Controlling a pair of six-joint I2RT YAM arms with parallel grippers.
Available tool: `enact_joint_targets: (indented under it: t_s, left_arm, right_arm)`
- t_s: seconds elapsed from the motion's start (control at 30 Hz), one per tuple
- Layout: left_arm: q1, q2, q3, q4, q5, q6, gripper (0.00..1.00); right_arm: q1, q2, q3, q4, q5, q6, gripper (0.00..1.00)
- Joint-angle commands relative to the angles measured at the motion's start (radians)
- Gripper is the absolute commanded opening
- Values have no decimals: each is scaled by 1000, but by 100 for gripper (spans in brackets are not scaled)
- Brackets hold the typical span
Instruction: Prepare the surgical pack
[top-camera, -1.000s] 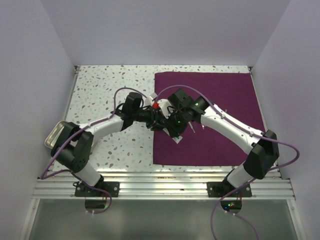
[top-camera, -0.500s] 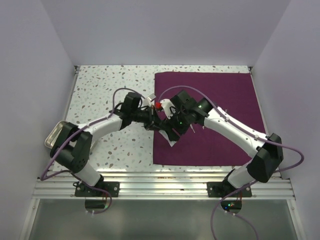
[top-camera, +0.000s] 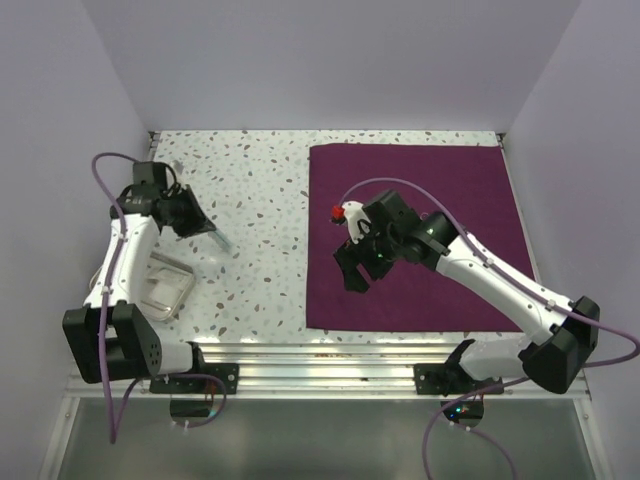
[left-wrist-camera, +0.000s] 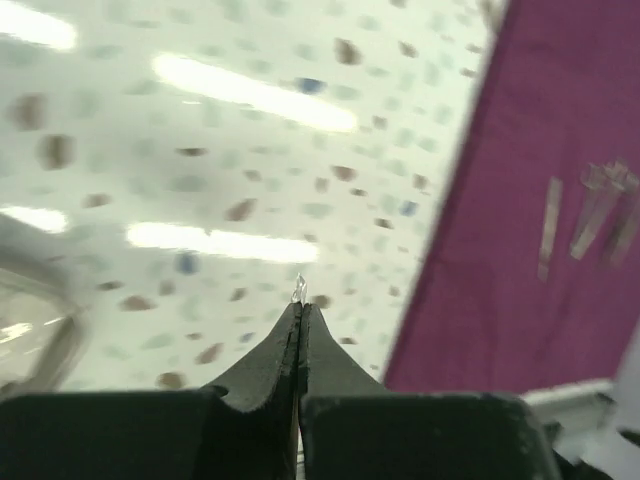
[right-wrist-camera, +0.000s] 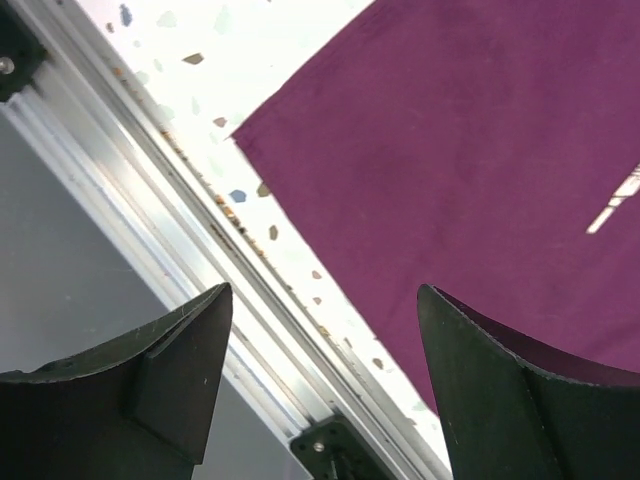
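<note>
Overhead view of a speckled white table with two robot arms mounted at its near edge. The surgical pack, a large dark-purple cloth, lies spread flat and unfolded over the right half of the table, its near edge close to the metal rail.

The right gripper hangs above the cloth's near left corner. In its wrist view the right gripper stands wide apart with nothing between the fingers, only cloth and table edge below.

The left arm reaches to the far left side, well apart from the cloth. The left gripper is pressed fully closed, and in its wrist view a thin shiny item pokes out from between the closed jaws. It looks like a pale, see-through strip, but the picture is too blurred to name it. A metal tray sits on the table near the left arm's base.

A few thin pale instruments lie on the cloth.

Judging from this, the pack is laid out and partly stocked. No edge of the cloth is folded over, so wrapping is still to come, and the pinched item is not yet set down.
</note>
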Motion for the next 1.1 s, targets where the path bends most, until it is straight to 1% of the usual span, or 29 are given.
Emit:
enact_joint_targets:
  t_s: [0.0, 0.1, 0.17, 0.23, 0.27, 0.3, 0.37, 0.4, 0.47, 0.5, 0.53, 0.6, 0.7, 0.87, 0.93, 0.97, 1.0, 1.07]
  left_arm:
    - [70, -35, 73, -237, -304, 166, 0]
    - [88, -38, 107, -271, -515, 197, 0]
    - [90, -32, 113, -285, -596, 212, 0]
    - [101, -29, 95, -279, -624, 222, 0]
    - [113, -26, 83, -261, -608, 223, 0]
    - [143, -24, 58, -248, -543, 231, 0]
    - [171, -1, 38, -219, -490, 242, 0]
    - [196, 8, 24, -210, -440, 254, 0]
    - [225, 46, 23, -194, -401, 258, 0]
    - [263, 54, 24, -190, -380, 260, 0]
    - [277, 69, 21, -184, -305, 260, 0]
    - [314, 88, 14, -168, -247, 261, 0]
    - [355, 109, 0, -138, -171, 274, 0]
    - [403, 166, 9, -130, -145, 294, 0]
    - [414, 184, 15, -138, -183, 295, 8]
    - [414, 189, 20, -139, -197, 292, 18]
    - [414, 194, 20, -142, -218, 285, 23]
    - [412, 214, 21, -154, -258, 275, 31]
  right_arm:
    - [4, -70, -63, 80, -107, 62, 78]
    - [5, -101, -114, 109, -158, 66, 78]
    - [5, -101, -125, 100, -183, 54, 78]
    - [4, -102, -128, 87, -193, 48, 78]
    - [5, -109, -128, 83, -201, 42, 78]
    - [4, -113, -128, 83, -216, 40, 78]
    - [4, -128, -133, 84, -227, 33, 78]
    - [5, -133, -136, 87, -235, 31, 78]
    - [4, -139, -145, 89, -241, 28, 78]
    - [5, -139, -150, 92, -252, 28, 78]
    - [4, -139, -156, 93, -261, 28, 78]
    - [4, -147, -160, 103, -275, 36, 78]
    - [4, -148, -168, 112, -296, 40, 78]
    - [10, -139, -171, 110, -293, 28, 77]
    - [11, -138, -174, 113, -284, 31, 77]
    - [11, -138, -174, 113, -276, 32, 77]
    - [11, -136, -176, 115, -267, 36, 78]
    - [10, -129, -176, 126, -246, 55, 78]
